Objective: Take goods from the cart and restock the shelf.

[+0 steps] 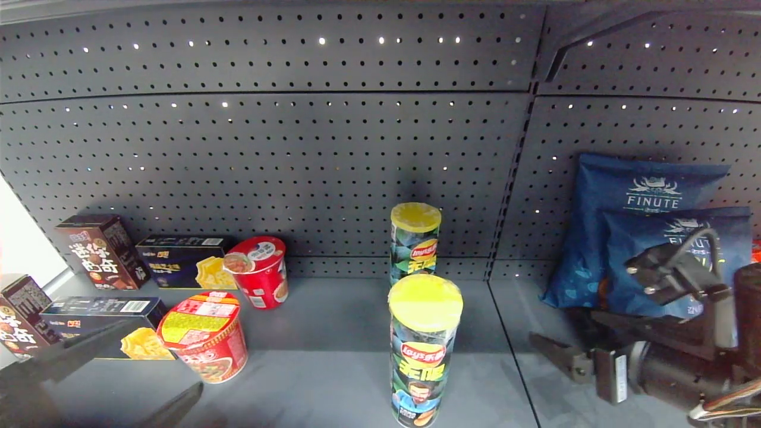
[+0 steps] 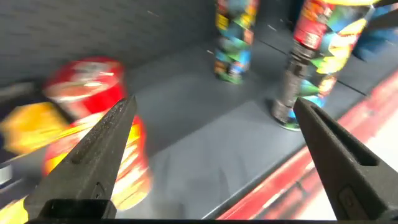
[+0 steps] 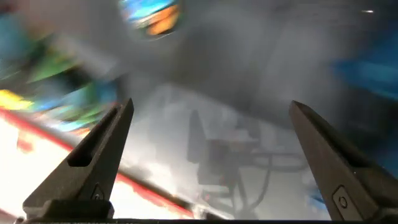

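Both claws are empty. The left claw has its fingers wide apart, low at 8 o'clock over the front of the shelf, and the front noodle cup is just beside one finger. The right claw is also spread apart, reaching in level from 4 o'clock toward the blue bags, which lean on the back panel at 3 o'clock. The goods in place are a front chip can upright at 6 o'clock, a rear chip can behind it at the panel, a rear noodle cup standing upright, and boxes at 9 o'clock. The cans are probably light, stiff and smooth. Being tall they should topple easily, so a hold across the middle of the tube suits them best. The cups likely dent under a hard squeeze, and the bags are soft with brittle contents.
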`<state>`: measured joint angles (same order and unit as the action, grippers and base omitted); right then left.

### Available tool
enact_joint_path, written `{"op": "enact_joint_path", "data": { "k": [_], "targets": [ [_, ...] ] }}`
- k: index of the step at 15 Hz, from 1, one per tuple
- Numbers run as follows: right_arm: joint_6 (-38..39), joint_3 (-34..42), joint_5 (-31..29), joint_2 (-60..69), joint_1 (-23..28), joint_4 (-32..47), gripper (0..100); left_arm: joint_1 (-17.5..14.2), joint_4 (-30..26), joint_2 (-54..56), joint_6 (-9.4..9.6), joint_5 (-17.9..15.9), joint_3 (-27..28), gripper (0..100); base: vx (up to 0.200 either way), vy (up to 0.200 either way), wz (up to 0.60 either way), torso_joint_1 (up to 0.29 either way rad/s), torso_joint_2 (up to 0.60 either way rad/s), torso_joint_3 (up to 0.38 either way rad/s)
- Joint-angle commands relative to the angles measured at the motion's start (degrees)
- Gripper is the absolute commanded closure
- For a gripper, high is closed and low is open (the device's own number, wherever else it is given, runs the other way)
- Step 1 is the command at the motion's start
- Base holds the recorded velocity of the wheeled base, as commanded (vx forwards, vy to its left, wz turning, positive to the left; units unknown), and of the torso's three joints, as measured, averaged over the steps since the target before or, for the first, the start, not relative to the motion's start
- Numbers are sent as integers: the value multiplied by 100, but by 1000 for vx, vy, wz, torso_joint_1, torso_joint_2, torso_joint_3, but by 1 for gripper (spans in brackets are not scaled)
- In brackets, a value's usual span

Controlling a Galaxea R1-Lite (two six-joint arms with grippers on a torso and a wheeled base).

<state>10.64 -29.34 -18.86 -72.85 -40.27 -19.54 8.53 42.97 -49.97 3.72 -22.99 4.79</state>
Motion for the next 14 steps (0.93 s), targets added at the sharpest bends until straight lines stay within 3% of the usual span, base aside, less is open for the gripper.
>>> {"op": "enact_joint_path", "data": {
  "k": [1,2,3,4,5,6,7,8,9,10,12,13,14],
  "targets": [
    [-1,508,-4,1528,1267,170,0,-352,-913,2193,-11,568,-444,0,0,0,0,0,0,0],
    [-1,552,-4,1783,1539,275,0,-352,-1502,2685,-3,673,-356,0,0,0,0,0,0,0],
    [-1,763,5,2513,2181,548,0,-361,-3374,3986,41,743,127,0,0,0,0,0,0,0],
    [-10,974,-4,3084,2471,776,0,-361,-4482,4566,182,831,435,0,0,0,0,0,0,0],
    [-71,1115,-30,3682,2612,1163,0,-361,-4614,4417,287,1104,584,0,0,0,0,0,0,0],
    [-150,1176,-162,4200,2752,1664,0,-361,-4455,4417,287,1139,576,0,0,0,0,0,0,0],
    [-344,1203,-320,5044,3350,2648,0,-361,-4341,4417,349,1157,233,0,0,0,0,0,0,0],
    [-396,1212,-320,5308,3622,2886,0,-361,-4288,4426,358,1165,92,0,0,0,0,0,0,0],
    [-616,1247,-303,6450,4985,3888,0,-361,-3480,4426,507,1201,-444,0,0,0,0,0,0,0],
    [-554,1238,-408,6784,5345,4450,0,-361,-3462,4426,498,1201,-479,0,0,0,0,0,0,0],
    [-625,1220,-496,6740,5283,4099,0,-361,-3612,4426,481,1218,-479,0,0,0,0,0,0,0],
    [-853,1484,-206,6740,5275,3870,0,-361,-3761,4426,472,1201,-479,0,0,0,0,0,0,0],
    [-1091,2082,611,6740,5275,2965,0,-361,-3954,4426,472,1201,-479,0,0,0,0,0,0,0]
  ]
}}
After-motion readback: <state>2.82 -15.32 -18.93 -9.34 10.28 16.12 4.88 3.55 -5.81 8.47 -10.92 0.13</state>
